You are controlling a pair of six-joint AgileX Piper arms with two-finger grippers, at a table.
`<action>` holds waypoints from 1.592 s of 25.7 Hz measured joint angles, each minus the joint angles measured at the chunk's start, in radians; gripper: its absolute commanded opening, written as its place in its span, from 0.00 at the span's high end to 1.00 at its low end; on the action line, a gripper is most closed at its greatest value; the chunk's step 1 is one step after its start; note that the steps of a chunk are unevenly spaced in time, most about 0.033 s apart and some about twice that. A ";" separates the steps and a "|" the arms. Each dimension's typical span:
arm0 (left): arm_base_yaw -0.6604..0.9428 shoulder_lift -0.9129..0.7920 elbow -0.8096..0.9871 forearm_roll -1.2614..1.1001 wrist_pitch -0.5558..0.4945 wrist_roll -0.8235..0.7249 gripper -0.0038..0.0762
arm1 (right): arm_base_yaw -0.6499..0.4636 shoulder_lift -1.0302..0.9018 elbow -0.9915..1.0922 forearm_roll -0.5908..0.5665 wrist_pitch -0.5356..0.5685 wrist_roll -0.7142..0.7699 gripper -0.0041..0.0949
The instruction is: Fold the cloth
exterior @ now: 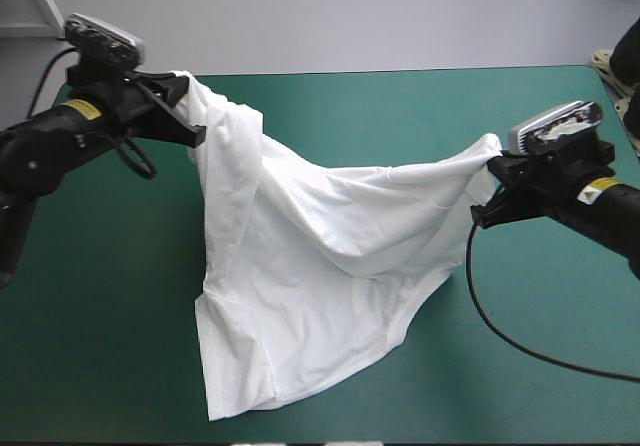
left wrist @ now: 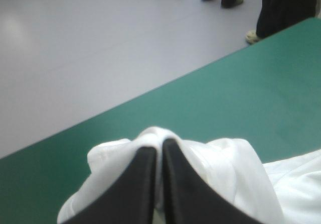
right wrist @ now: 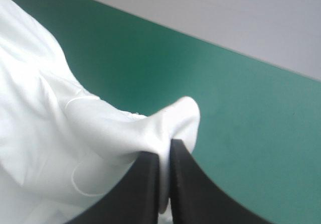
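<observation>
hanging between the two arms, the white t-shirt (exterior: 320,266) is held up by two points along its upper edge and sags between them in a shallow curve. its lower part trails down onto the teal-green worktop (exterior: 100,346), where it lies creased, left of centre and reaching toward the near edge.

the left fingers (left wrist: 138,184) are pressed together into one pointed arch, clamped on a bunched part of the cloth that puffs out around and just past their tips. beyond that bunch, the left wrist view shows bare cover running to the worktop's far edge. in the high view this grasp sits raised over the far left part of the worktop, and the fabric drops steeply from it.

the right fingers (right wrist: 143,184) are likewise all but closed, pinching a small rounded fold of the shirt that pokes out just ahead of the tips. the rest of the cloth spreads away to one side of them. seen from above, this grasp is over the right side of the worktop, and the cloth runs from it in long folds toward the middle.

the two grasped points are well apart, with the shirt spanning the whole gap. a corner of the cloth lies on the worktop near the near edge; whether it is sleeve or hem i cannot tell.
</observation>
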 measured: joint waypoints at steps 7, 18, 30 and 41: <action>0.000 0.352 0.007 0.000 -0.245 0.008 0.93 | -0.005 0.397 0.031 0.003 -0.250 -0.068 0.96; 0.000 0.564 -0.069 0.000 -0.255 0.044 0.47 | -0.041 0.697 -0.188 -0.005 -0.290 -0.094 0.44; 0.000 0.425 -0.071 0.071 0.019 0.019 0.46 | -0.045 0.584 -0.221 -0.084 -0.307 -0.062 0.43; -0.060 -0.072 0.291 -0.025 0.324 -0.088 0.46 | -0.055 0.372 -0.243 -0.077 -0.205 0.016 0.43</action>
